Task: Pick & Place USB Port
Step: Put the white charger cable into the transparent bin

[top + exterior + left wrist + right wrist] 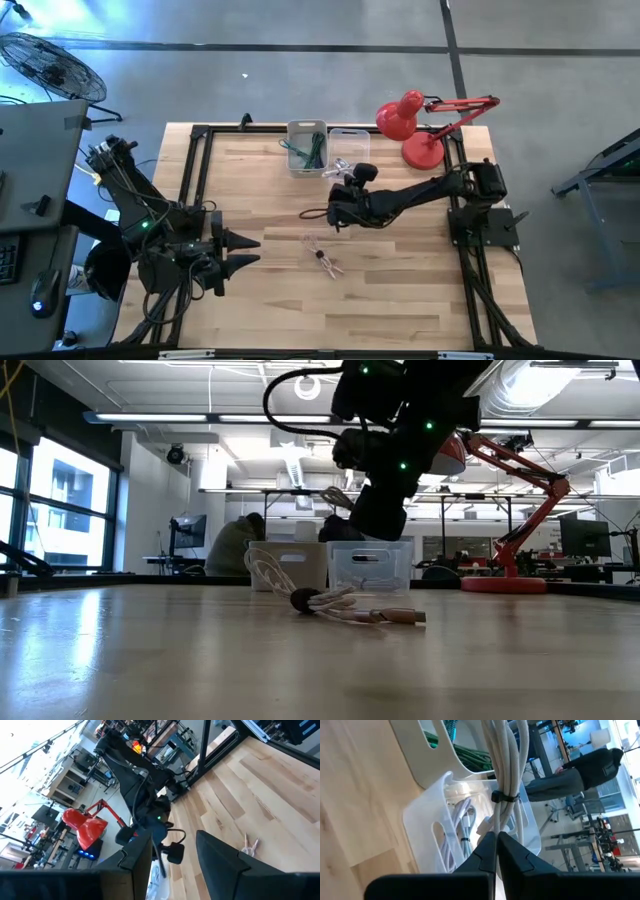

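Right gripper (496, 851) clamped on white cable bundle (504, 775); left gripper (252, 251) apart, idle; no legible writing, seemingly.

White bundled USB cable (506, 775), tied mid-length, hanging pinched in the right end effector (496, 842) above the clear bin (427, 817); a second tied cable (345, 607) lies on the worktop (400, 290).

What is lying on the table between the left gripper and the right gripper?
In the high view, a bundled white USB cable lies on the bare wood between the left gripper and the right gripper, nearer the right one.
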